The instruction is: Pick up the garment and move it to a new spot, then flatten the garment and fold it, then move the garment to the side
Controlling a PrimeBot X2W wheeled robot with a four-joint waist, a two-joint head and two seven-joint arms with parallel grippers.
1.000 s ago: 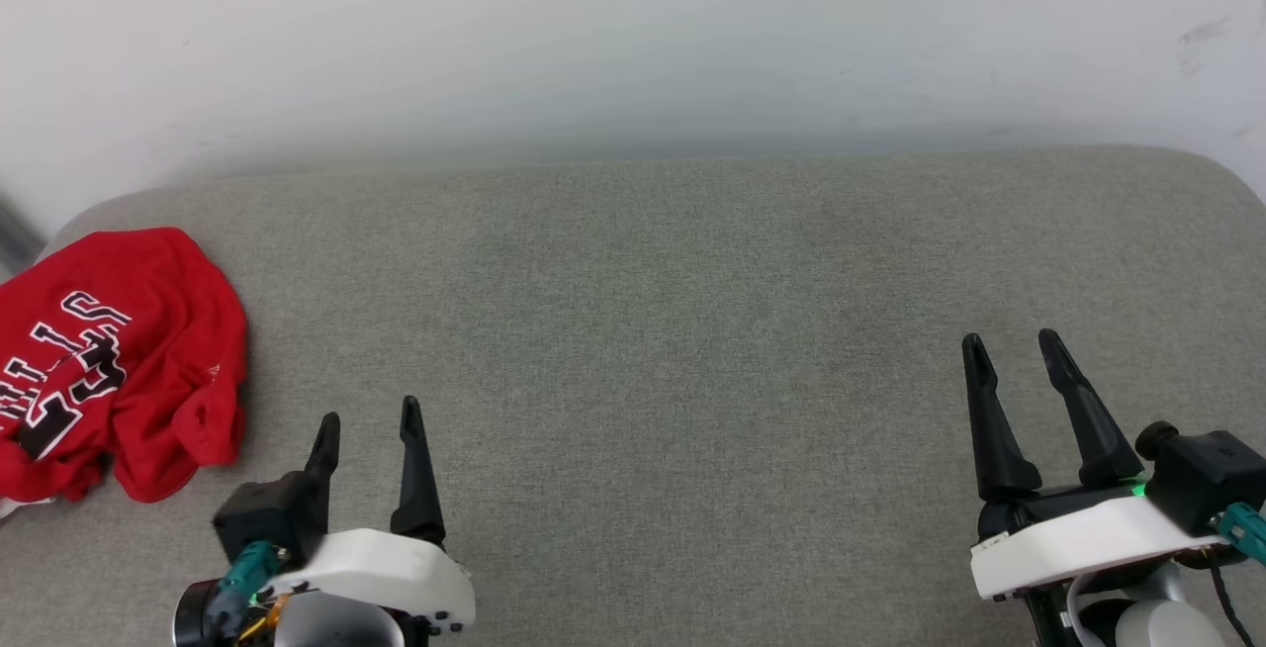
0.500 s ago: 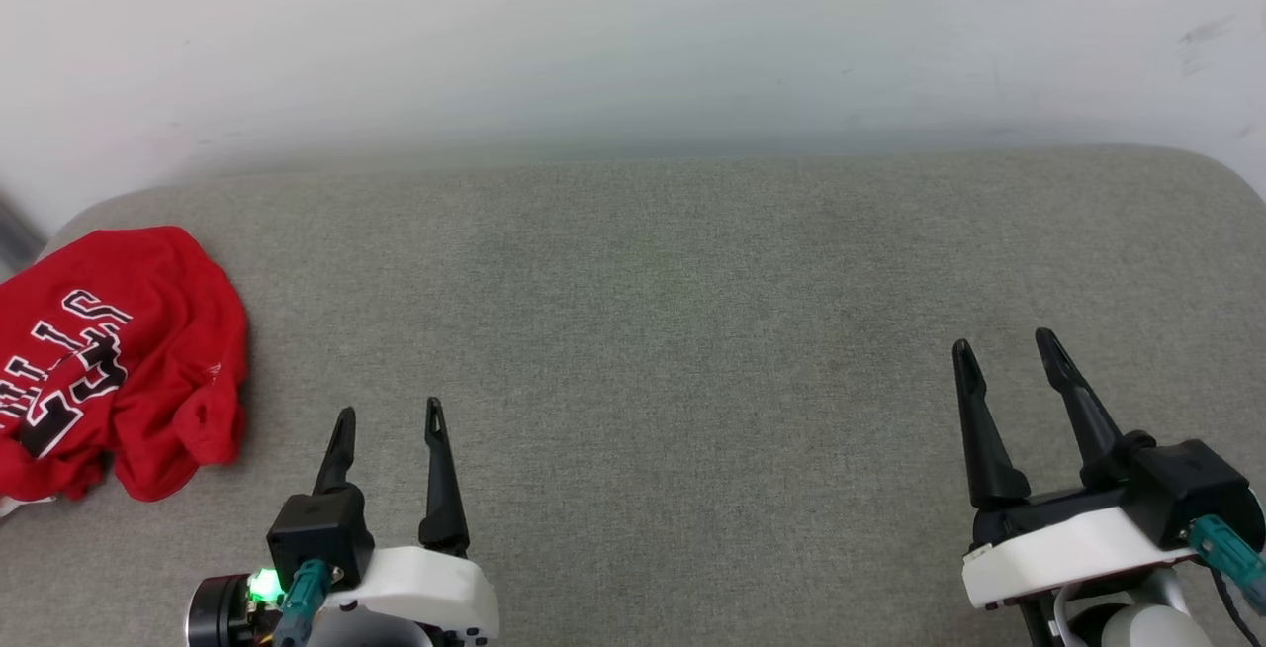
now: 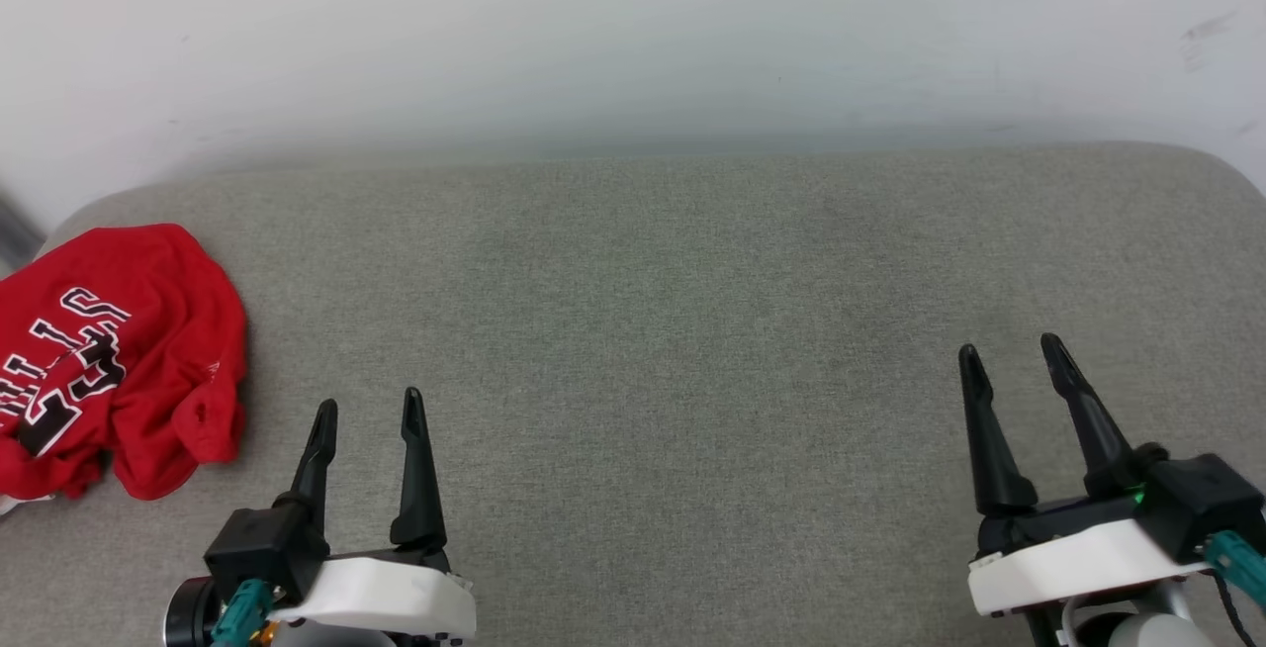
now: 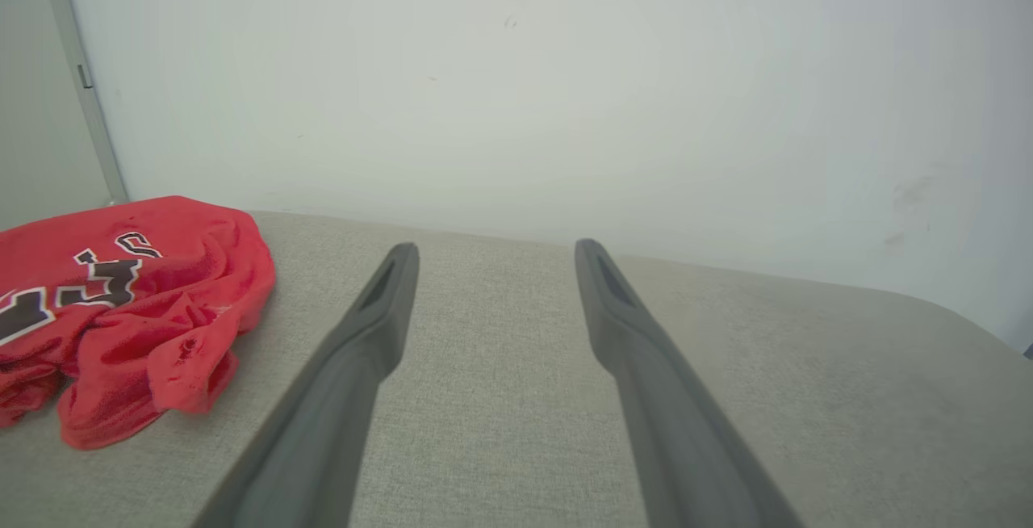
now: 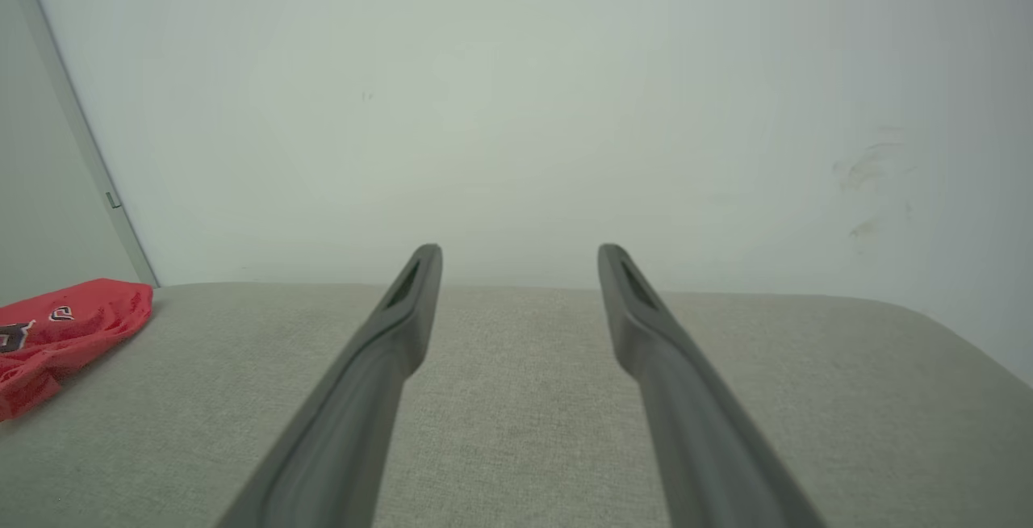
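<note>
The red shirt (image 3: 119, 360) lies crumpled at the far left edge of the grey cushion (image 3: 673, 330), cut off by the head view's left border. The heap runs longer from near to far than across, and its black lettering is turned sideways. A pale wall (image 3: 633, 34) rises behind the cushion, and the left gripper (image 3: 369, 402) hangs just right of the shirt without touching it, while the right gripper (image 3: 1010, 346) is well apart at the far right, both with fingers moderately spread and gripping nothing.
</note>
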